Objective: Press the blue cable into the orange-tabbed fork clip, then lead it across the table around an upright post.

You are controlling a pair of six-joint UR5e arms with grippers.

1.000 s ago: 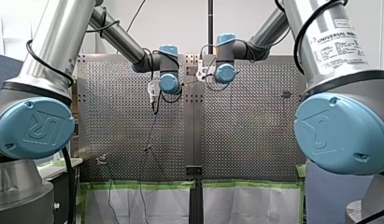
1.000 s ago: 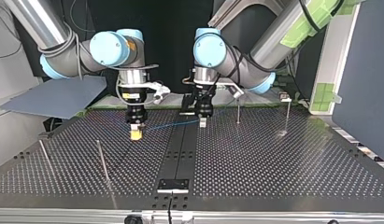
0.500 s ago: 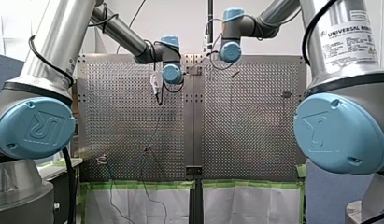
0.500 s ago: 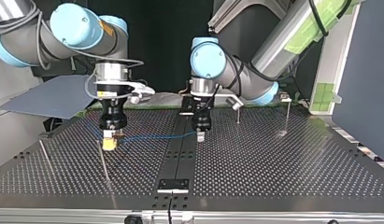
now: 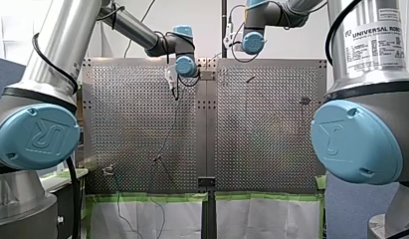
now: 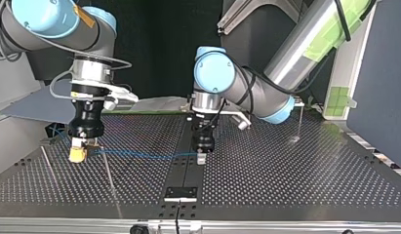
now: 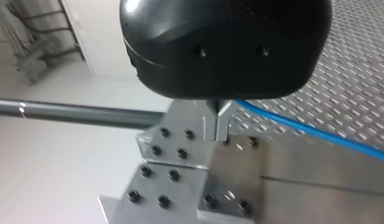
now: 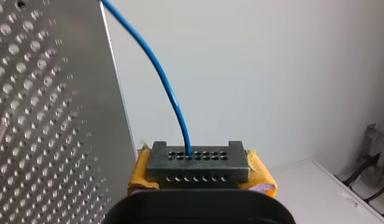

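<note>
our right fingers (image 6: pixel 77 155) and left fingers (image 6: pixel 201 158) both clamp the blue cable (image 6: pixel 139 155), which we should hold taut and low around the upright post (image 6: pixel 107 170).

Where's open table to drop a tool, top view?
Free: the wide stretch of table at the top view's right, between my left gripper and the far post. Crowded: the view's left, where cable, two posts and my right gripper sit close.

Front, top views opposed across shared table (image 5: pixel 271 124), wrist views seemingly close-up
</note>
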